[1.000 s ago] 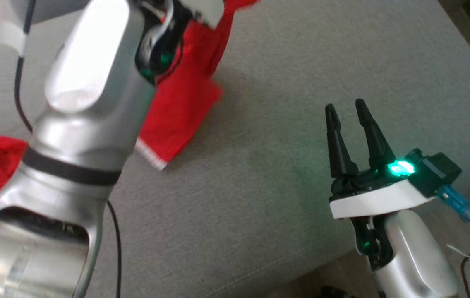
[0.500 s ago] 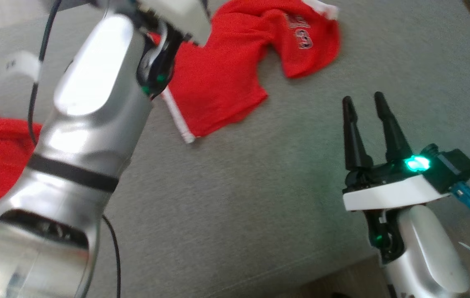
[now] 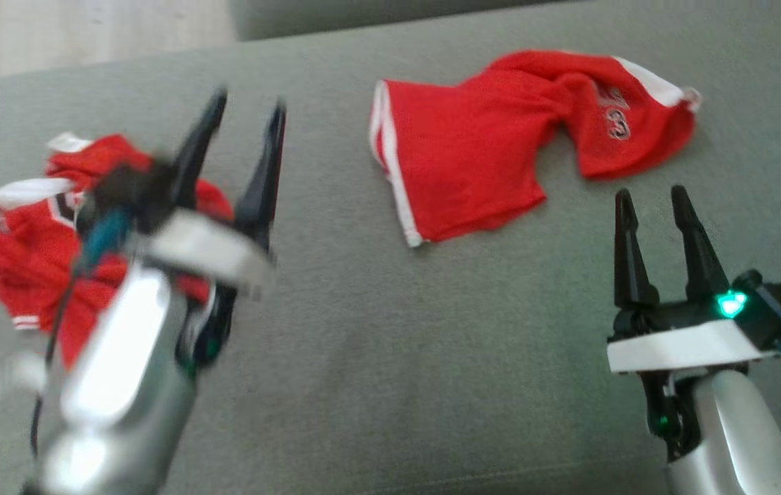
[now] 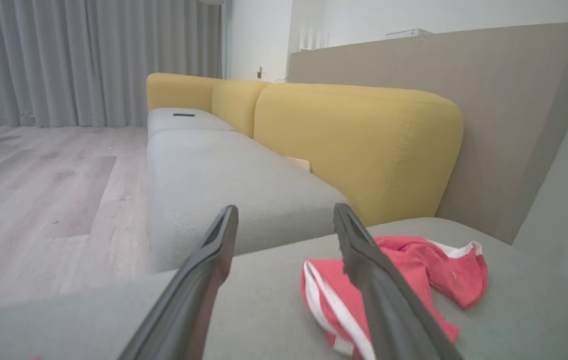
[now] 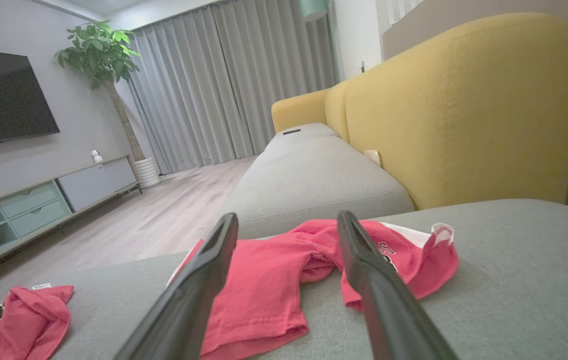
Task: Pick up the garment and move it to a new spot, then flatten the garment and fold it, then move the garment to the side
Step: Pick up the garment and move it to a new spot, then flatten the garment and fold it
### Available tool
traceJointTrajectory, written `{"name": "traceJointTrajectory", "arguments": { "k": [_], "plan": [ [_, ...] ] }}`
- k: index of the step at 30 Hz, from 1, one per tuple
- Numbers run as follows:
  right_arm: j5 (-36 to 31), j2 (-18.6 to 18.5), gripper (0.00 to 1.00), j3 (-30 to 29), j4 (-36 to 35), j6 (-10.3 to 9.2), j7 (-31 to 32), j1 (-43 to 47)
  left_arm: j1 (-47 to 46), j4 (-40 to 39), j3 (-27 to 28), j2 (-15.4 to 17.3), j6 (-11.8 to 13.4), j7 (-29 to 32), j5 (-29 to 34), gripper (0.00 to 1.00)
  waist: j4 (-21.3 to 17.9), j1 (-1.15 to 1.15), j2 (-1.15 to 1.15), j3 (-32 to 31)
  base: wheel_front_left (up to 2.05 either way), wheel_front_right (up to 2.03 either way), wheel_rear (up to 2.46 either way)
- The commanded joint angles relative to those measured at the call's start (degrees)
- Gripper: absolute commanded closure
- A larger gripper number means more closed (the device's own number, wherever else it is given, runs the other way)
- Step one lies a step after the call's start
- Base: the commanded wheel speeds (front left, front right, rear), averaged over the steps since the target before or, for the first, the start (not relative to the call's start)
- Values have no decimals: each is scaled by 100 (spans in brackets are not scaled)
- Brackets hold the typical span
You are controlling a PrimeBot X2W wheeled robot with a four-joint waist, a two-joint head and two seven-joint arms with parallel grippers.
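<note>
- The red mesh garment with white trim [image 3: 466, 158] lies rumpled at the upper centre-right of the head view, on the grey fabric sofa seat [image 3: 377, 357].
- The left end effector [image 3: 249, 103], blurred at the lower left, has its fingers spread apart and holds nothing.
- The right end effector [image 3: 650, 194], at the lower right, is also parted and empty, just below the garment.
- A second crumpled red garment [image 3: 12, 234] sits at the left edge.

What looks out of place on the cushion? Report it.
The red garment lies twisted and bunched on the grey cushion, not flat. A second red garment sits crumpled at the robot's left. Nothing looks torn or spilled.
</note>
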Motion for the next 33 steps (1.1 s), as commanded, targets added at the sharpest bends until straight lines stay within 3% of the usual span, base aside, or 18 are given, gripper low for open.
{"name": "traceJointTrajectory", "arguments": {
  "k": [1,8,13,22,33],
  "plan": [
    [-53,-26,0,67,-208,-4,-61,-28,157,-405,336,196,54,-32,114,0,254,0,0,-238,0,0,0],
    [-120,-26,0,-89,-240,-4,-61,296,1829,-1306,990,-96,124,-33,582,0,449,0,0,-504,0,0,0],
    [-128,-26,0,-127,-244,-4,-61,451,2471,-1561,1395,-485,-14,-33,870,0,515,0,0,-578,0,0,0],
    [-458,-26,0,121,-108,-4,-61,269,2445,-1553,1585,-781,-389,-33,1265,0,777,0,0,-319,0,0,0],
    [-1284,-26,0,1024,1637,-4,240,-732,2265,-1383,1362,-877,-560,-33,1258,0,1413,0,0,23,0,0,0]
  ]
}}
